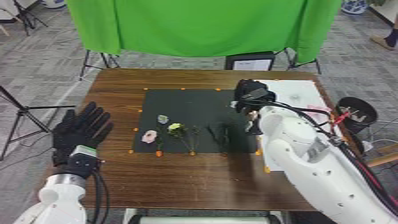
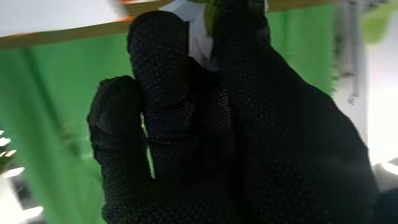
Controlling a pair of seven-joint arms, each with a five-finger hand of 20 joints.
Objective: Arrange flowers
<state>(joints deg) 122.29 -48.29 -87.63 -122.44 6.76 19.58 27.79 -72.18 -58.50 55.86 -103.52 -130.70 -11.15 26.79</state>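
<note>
Brown counter [image 1: 178, 185], with a green cloth [image 1: 204, 25] beyond and a dark mat [image 1: 204, 102] on top. On the mat's left half, a pink flower [image 1: 149, 136] near, a yellow flower [image 1: 174, 126] just right of it, stem running toward the near edge. At the mat's far right corner, beside a white sheet [image 1: 293, 97], the right hand [image 1: 253, 93]: fingers [image 2: 164, 75] pinching a white-and-green piece [image 2: 201, 46], probably another flower, its long axis roughly along the fingers. At the counter's left side, the left hand [image 1: 78, 131], fingers straight and released, closer to the pink flower. For joining the laid-out flowers, probably best to go left and nearer, turning the stem near-to-far, without brushing the blooms.
</note>
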